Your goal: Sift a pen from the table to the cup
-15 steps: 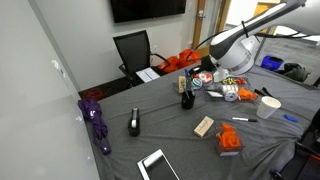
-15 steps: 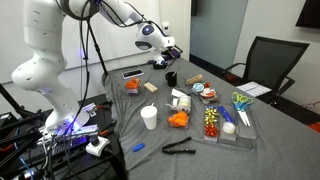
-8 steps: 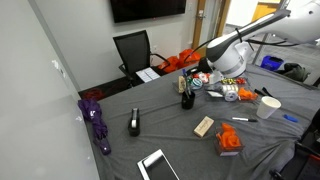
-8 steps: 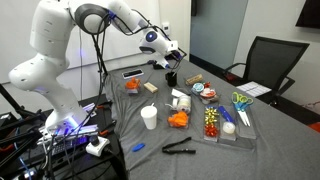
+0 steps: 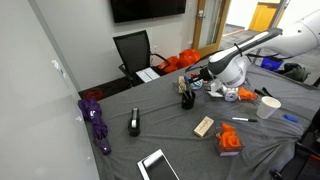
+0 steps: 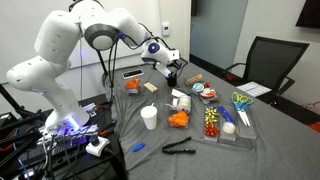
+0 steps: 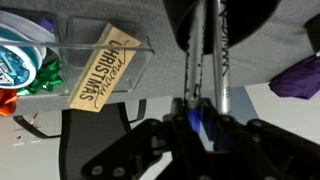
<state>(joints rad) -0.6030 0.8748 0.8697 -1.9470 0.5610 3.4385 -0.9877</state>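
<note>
The small black cup [image 5: 186,101] stands mid-table with dark pens sticking out; it also shows in the other exterior view [image 6: 171,78]. My gripper [image 5: 190,83] hangs right above it, also in an exterior view [image 6: 167,68]. In the wrist view the gripper [image 7: 200,122] is shut on a thin silver pen [image 7: 192,75] with a blue part between the fingers. The pen points at the dark cup [image 7: 215,15] at the top edge, next to another silver pen [image 7: 224,60] there.
A white paper cup [image 5: 268,108] [image 6: 149,118], a wooden "Christmas" block [image 5: 204,126] [image 7: 105,65], orange items [image 5: 230,140], a clear tray [image 6: 225,125], a black stapler-like tool [image 5: 134,122], a tablet [image 5: 157,165] and a purple umbrella [image 5: 96,120] lie around. A black chair [image 5: 133,50] stands behind the table.
The arm has lowered and shifted slightly sideways, bringing the gripper with the pen down to just above the black cup.
</note>
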